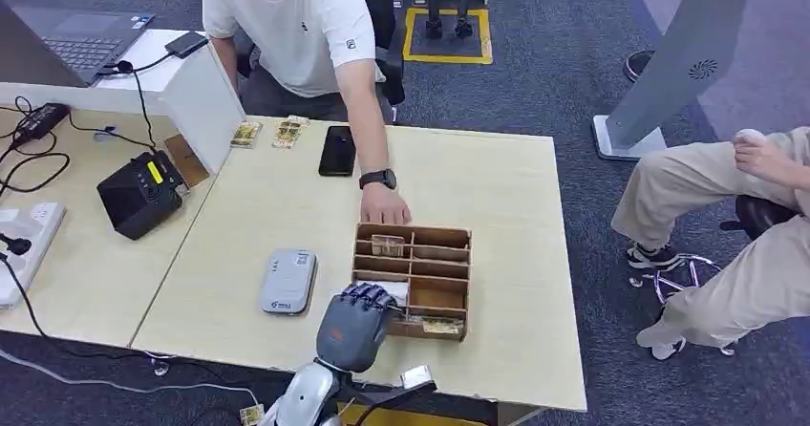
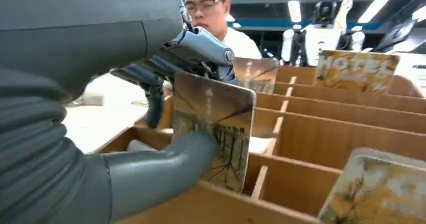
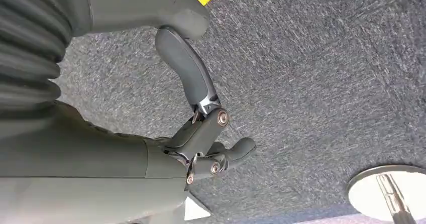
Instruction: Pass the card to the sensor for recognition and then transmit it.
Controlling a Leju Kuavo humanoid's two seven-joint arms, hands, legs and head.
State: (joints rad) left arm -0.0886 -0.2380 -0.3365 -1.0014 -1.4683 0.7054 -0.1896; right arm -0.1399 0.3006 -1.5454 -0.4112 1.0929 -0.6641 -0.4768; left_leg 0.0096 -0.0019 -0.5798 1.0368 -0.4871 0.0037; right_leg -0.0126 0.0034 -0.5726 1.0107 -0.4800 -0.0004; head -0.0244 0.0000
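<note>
Left wrist view shows the left hand (image 2: 150,133) pinching a card (image 2: 221,128) between thumb and fingers, upright in the wooden organizer (image 1: 435,297) near the table's (image 1: 516,197) front edge. The grey sensor (image 1: 288,280) lies just beside, toward the left edge. A person's hand (image 1: 385,204) touches the organizer's far side. The right hand (image 3: 201,128) hangs loosely curled, holding nothing.
</note>
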